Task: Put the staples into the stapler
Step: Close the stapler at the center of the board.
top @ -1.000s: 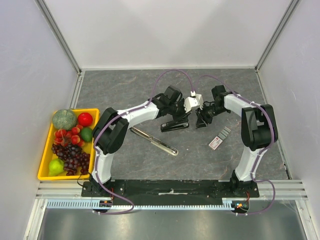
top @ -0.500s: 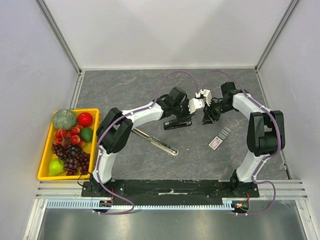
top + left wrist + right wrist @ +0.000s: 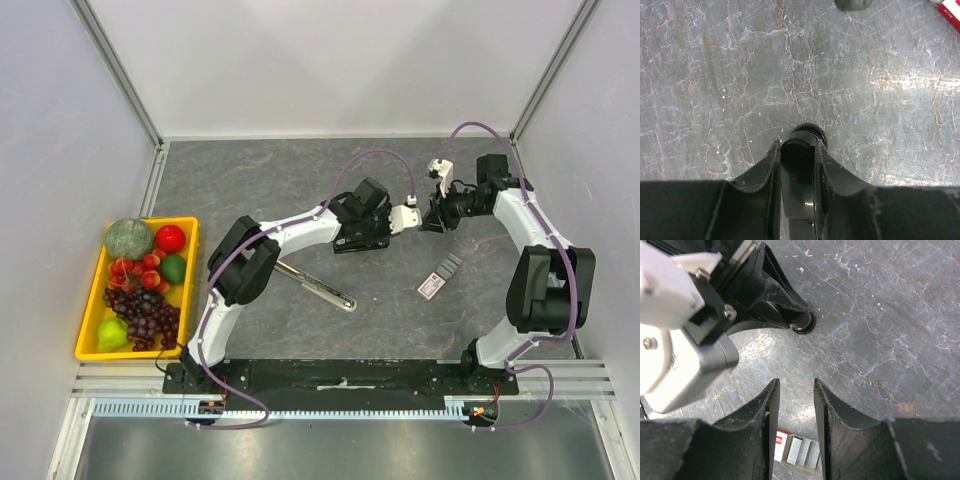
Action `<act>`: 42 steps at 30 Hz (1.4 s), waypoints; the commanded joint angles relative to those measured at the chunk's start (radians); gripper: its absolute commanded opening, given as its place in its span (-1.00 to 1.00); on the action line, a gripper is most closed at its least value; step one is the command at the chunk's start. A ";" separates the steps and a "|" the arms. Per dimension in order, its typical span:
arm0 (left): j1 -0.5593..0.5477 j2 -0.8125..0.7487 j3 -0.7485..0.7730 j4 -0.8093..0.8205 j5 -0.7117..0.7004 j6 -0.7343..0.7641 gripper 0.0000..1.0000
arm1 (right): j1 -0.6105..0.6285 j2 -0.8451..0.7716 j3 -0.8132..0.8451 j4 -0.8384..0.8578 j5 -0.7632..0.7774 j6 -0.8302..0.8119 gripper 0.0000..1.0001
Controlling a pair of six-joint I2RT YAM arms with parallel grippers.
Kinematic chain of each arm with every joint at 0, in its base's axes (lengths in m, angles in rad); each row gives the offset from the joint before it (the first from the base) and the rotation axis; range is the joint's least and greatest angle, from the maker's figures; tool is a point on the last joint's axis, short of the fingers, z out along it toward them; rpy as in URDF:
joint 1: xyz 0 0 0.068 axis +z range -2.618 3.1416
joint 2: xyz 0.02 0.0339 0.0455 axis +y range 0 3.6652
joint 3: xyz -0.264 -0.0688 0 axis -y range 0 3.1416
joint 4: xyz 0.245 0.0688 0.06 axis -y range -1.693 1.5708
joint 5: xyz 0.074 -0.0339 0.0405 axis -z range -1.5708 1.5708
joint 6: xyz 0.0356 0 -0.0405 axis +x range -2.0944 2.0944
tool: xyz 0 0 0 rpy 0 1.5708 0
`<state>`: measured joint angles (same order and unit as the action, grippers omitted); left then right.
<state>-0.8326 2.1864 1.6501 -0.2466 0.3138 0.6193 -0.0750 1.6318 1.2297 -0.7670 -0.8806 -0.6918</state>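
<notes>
While the left claw (image 3: 797,146) clenches the stapler (image 3: 801,200), the right claw (image 3: 795,385) hangs released, staples (image 3: 432,285) lying on the tabletop (image 3: 250,190).

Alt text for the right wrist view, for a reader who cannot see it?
The right gripper hangs open and empty above the grey table, its two black fingers framing the view. At upper left the left gripper is shut on the black stapler; at the bottom edge, between the fingers, lies the staples box with grey staple strips.
</notes>
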 commanded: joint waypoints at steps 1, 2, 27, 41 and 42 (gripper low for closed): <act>-0.022 0.107 -0.046 -0.261 -0.070 0.040 -0.96 | 0.001 -0.018 0.007 0.034 -0.055 0.011 -0.19; -0.020 0.102 -0.046 -0.252 -0.077 0.024 -0.96 | 0.001 -0.016 0.008 0.034 -0.054 0.011 -0.19; 0.059 -0.310 -0.070 -0.152 -0.102 -0.079 0.72 | 0.001 -0.136 -0.035 0.025 0.118 -0.109 0.05; 0.214 -0.730 -0.464 -0.155 -0.093 -0.069 0.72 | 0.001 -0.224 -0.041 -0.104 0.386 -0.103 0.96; 0.223 -0.756 -0.507 -0.146 -0.099 -0.075 0.72 | 0.001 -0.221 -0.041 -0.109 0.432 -0.082 0.96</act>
<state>-0.6430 1.5417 1.2350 -0.4168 0.2050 0.5686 -0.0738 1.4082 1.1797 -0.8341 -0.5850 -0.8154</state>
